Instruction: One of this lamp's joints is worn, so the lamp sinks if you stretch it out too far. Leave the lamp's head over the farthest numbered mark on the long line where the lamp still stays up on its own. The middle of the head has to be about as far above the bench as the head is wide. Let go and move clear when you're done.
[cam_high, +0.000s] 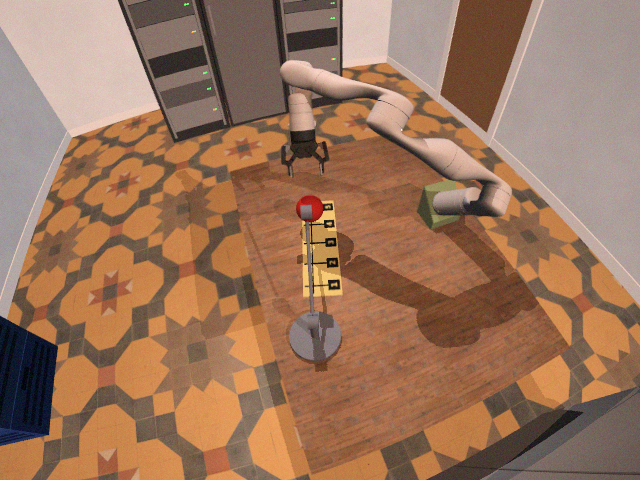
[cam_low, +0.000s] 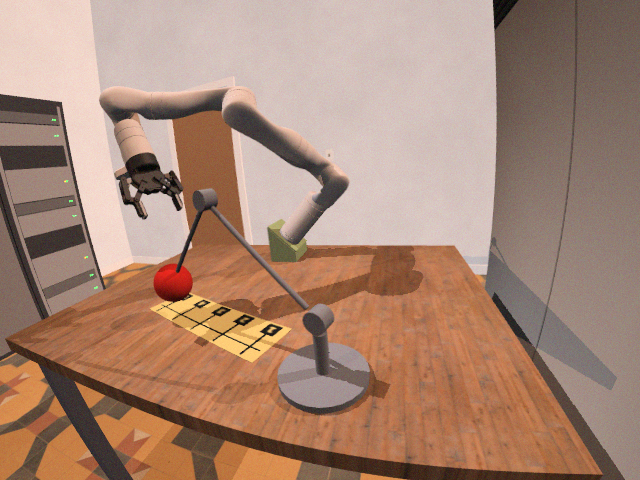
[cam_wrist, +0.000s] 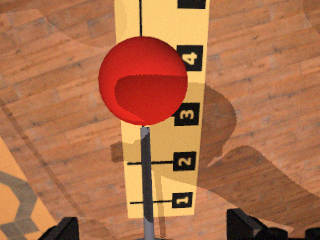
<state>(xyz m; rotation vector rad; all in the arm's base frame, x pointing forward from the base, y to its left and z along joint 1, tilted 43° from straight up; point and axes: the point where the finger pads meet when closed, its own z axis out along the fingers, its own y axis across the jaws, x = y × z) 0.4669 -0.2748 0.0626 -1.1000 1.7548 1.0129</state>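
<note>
The lamp has a round grey base (cam_high: 314, 338) (cam_low: 323, 377), two thin grey arms that meet at a raised elbow (cam_low: 205, 198), and a red ball head (cam_high: 313, 207) (cam_low: 173, 282) (cam_wrist: 143, 80). The head hangs low, close to the bench, at the far end of the yellow numbered strip (cam_high: 322, 253) (cam_low: 222, 322) (cam_wrist: 160, 150), near mark 5. My gripper (cam_high: 305, 162) (cam_low: 152, 198) is open and empty. It is well above the head, beyond it, and a little to the side of the elbow. It touches nothing. In the wrist view, marks 1 to 4 show beside the head.
The arm's green pedestal (cam_high: 439, 206) (cam_low: 285, 242) stands at the far right of the bench. Server racks (cam_high: 227, 56) (cam_low: 41, 206) stand past the far end. A blue cabinet (cam_high: 25, 372) is on the floor at the left.
</note>
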